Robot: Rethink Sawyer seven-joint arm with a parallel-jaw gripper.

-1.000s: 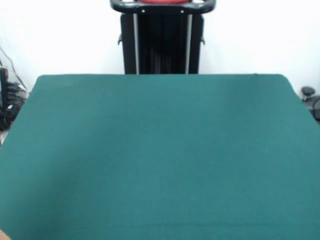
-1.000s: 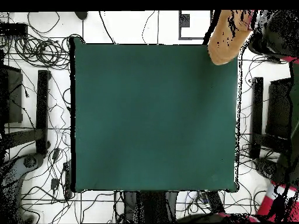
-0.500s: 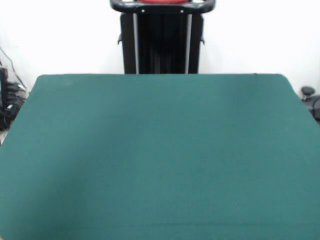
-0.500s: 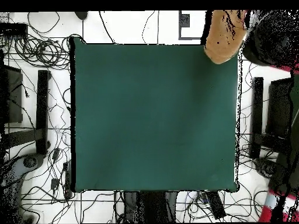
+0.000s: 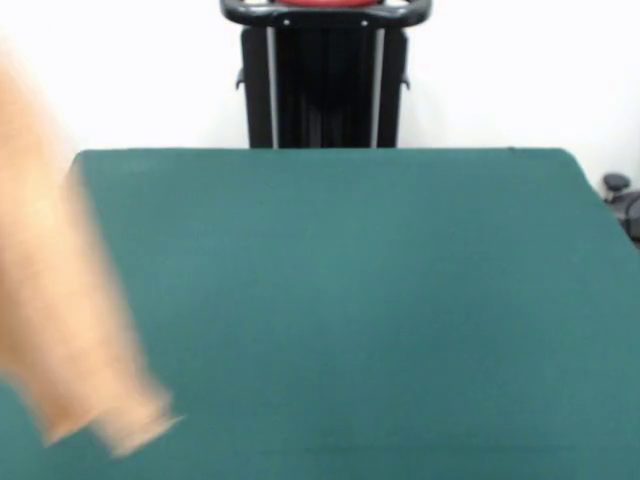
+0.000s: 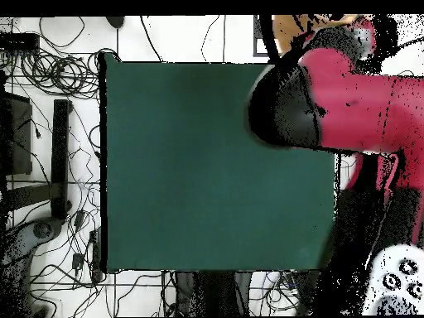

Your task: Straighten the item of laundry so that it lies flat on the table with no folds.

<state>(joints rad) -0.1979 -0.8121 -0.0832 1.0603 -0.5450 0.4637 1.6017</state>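
Towel (image 5: pixel 70 290) motion-blurred, cut by left edge; it hides table's left edge.

Towel (image 5: pixel 70 290) – tan-orange blur, apparently airborne over green table (image 5: pixel 380 300) – left side.
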